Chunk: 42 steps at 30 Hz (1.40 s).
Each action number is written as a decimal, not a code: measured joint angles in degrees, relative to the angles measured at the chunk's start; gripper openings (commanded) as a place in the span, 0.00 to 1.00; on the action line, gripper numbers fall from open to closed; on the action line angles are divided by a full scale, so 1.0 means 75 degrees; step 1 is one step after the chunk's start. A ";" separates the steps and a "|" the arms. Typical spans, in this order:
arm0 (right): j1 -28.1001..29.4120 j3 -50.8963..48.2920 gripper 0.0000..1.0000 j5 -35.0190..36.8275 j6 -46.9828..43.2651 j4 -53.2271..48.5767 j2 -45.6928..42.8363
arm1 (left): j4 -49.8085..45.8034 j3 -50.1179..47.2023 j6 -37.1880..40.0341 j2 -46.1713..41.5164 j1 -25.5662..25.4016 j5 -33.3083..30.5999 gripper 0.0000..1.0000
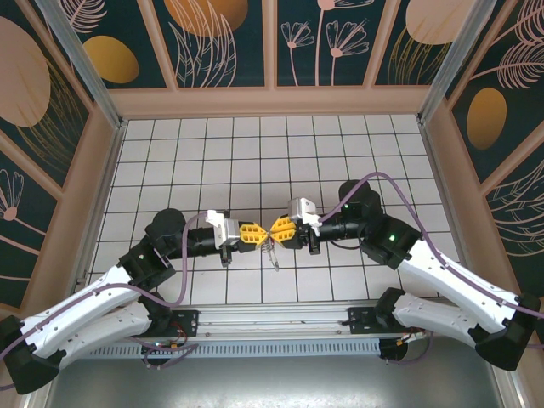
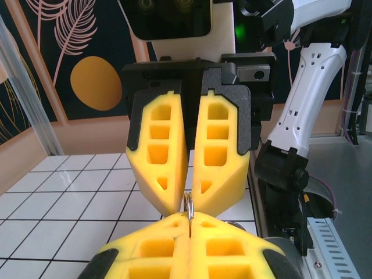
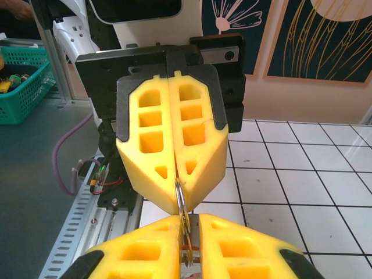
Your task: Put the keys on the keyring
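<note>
Both grippers meet tip to tip above the middle of the white tiled table (image 1: pixel 255 153). My left gripper (image 1: pixel 261 234) (image 2: pixel 190 217) is shut on the silvery metal ring of the keyring (image 2: pixel 189 203) (image 3: pixel 181 200), which stands on edge between its yellow pads. My right gripper (image 1: pixel 274 229) (image 3: pixel 189 221) faces it with a narrow gap between its fingers. The ring reaches into that gap, lying against one finger, and I cannot tell whether it is pinched. A sliver of red shows deep in the gap; whether it is the key is unclear. A thin pale piece (image 1: pixel 274 255) hangs below the tips.
A metal rail (image 1: pixel 272 321) runs along the near edge between the arm bases. A green basket (image 3: pixel 23 81) sits off the table beyond the left arm. Patterned walls close in the back and both sides.
</note>
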 measured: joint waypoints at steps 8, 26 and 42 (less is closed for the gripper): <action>-0.0020 0.0000 0.00 -0.0003 -0.0061 -0.0003 0.0009 | 0.0052 0.0003 -0.0003 0.0050 0.0009 -0.0070 0.00; 0.0061 0.1049 0.00 0.2264 -0.0819 -0.2197 0.0740 | -0.3229 0.2238 0.0667 0.1781 0.0000 -0.1323 0.29; 0.0356 0.1463 0.00 0.2518 -0.1201 -0.3101 0.1218 | -0.3902 0.2317 0.1075 0.2025 0.0000 -0.1524 0.24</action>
